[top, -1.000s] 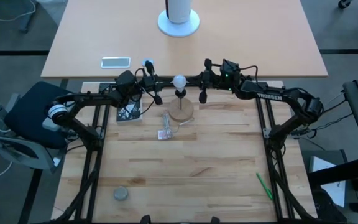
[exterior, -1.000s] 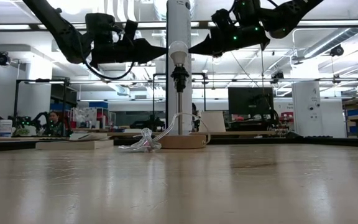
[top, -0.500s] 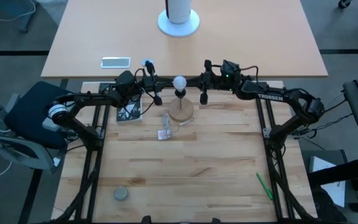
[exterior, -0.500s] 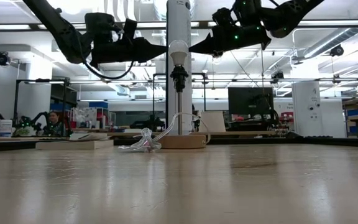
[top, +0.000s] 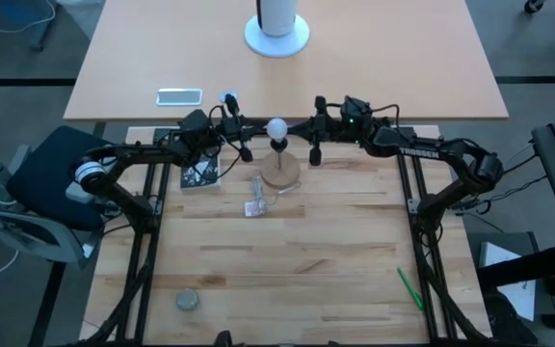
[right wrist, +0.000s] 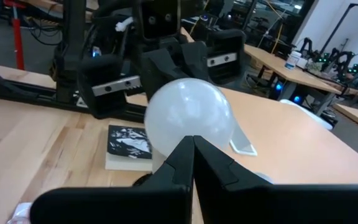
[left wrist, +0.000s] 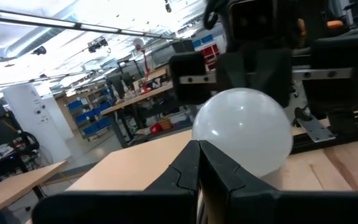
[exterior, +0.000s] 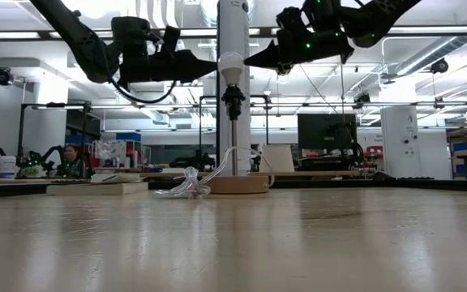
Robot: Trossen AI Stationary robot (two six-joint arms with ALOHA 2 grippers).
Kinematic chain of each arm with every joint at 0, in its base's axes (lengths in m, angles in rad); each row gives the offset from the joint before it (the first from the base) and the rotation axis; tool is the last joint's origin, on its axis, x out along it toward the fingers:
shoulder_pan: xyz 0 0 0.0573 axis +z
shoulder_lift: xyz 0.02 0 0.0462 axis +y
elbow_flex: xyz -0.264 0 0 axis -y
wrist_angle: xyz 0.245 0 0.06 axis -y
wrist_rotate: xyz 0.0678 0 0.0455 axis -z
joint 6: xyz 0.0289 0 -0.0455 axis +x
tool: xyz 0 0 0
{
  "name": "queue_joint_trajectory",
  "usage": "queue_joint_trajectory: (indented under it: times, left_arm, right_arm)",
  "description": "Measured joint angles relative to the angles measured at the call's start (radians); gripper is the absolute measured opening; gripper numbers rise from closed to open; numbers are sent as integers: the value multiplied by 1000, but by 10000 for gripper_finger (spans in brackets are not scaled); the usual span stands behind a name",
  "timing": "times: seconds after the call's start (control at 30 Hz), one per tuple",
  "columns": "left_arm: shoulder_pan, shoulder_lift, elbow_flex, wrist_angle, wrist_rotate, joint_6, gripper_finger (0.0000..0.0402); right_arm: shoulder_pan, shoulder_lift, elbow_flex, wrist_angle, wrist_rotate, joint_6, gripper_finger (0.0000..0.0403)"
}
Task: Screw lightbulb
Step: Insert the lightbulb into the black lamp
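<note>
**Bulb standing upright between two clenched claws**

High view: the frosted white bulb (top: pixel 277 127) is sitting atop a black socket (top: pixel 279 145) on a round wooden disc (top: pixel 280 174), on the slatted tabletop (top: pixel 306 270).

Low view: its long axis is running vertical, globe up.

Wrist views: the left claw (left wrist: pixel 198 149) and right claw (right wrist: pixel 193 144) are pointing at the smooth globe, both clenched, grasping nothing.

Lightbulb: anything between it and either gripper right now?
Nothing visible. The lightbulb sits on its socket, with the shut left gripper and shut right gripper pointing at it from opposite sides.
</note>
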Motion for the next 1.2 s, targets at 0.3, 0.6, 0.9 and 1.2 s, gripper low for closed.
queue_joint_trajectory:
  times: [0.3,0.6,0.9,1.2]
  left_arm:
    - [0,-15,-1,-11,-20,-25,0]
    - [0,-86,-1,-169,-20,22,0]
    - [2,-75,-1,-168,-69,32,0]
    - [-8,-75,20,-168,-21,31,0]
  right_arm:
    - [0,-20,0,-41,71,9,2]
    - [-3,-35,0,-80,150,-13,2]
    - [-10,-36,0,-76,221,-32,2]
    - [2,-19,0,-34,213,-41,2]
